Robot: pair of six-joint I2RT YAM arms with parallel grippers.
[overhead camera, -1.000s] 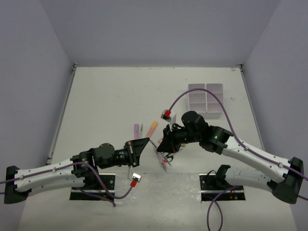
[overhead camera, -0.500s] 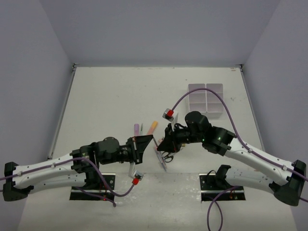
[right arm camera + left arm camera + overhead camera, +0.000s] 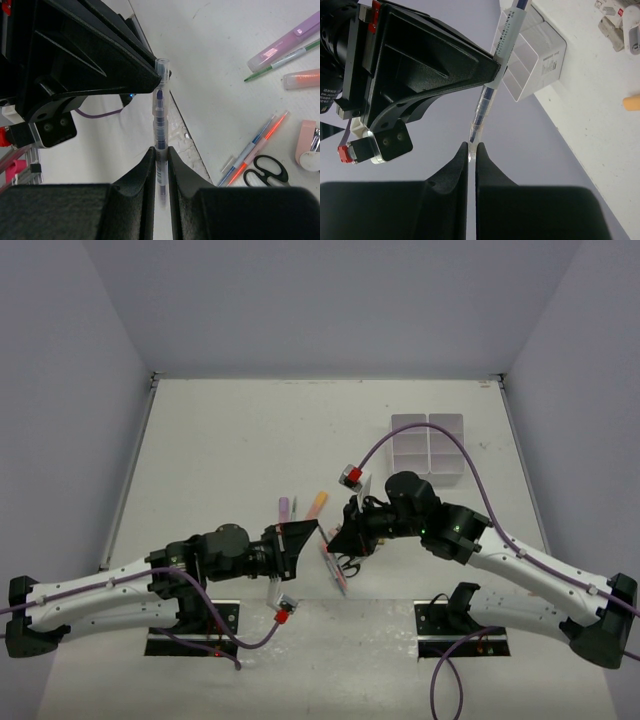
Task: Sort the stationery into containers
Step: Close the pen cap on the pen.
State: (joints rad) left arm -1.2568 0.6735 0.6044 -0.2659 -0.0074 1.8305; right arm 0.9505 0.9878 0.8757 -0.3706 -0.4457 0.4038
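1. Left end effector (image 3: 471,147): narrow, its fingertips pinched on the thin tip of the clear pen (image 3: 485,100)
2. Right end effector (image 3: 160,152): narrow, clamped on the barrel of the same clear pen, near its other end. You have both arms on one item
3. Clear pen, blue ink inside: held in the air above the near middle of the desk (image 3: 250,440), touching nothing but the two end effectors. Its long axis runs straight from one to the other, slanting down and to the right in the top view
4. Organiser box (image 3: 410,418): on the far right part of the desk, well apart from the pen. From the pen it lies away and to the right, on the right arm's side, so the right arm is much the nearer
5. Judgement: the step in hand looks like a hand-over. You would most likely let go with the left and carry the pen to a compartment with the right, turning its long axis to fit the compartment
6. Unsorted on the desk below the end effectors: lilac highlighter (image 3: 280,47), orange highlighter (image 3: 305,79), scissors (image 3: 270,170)
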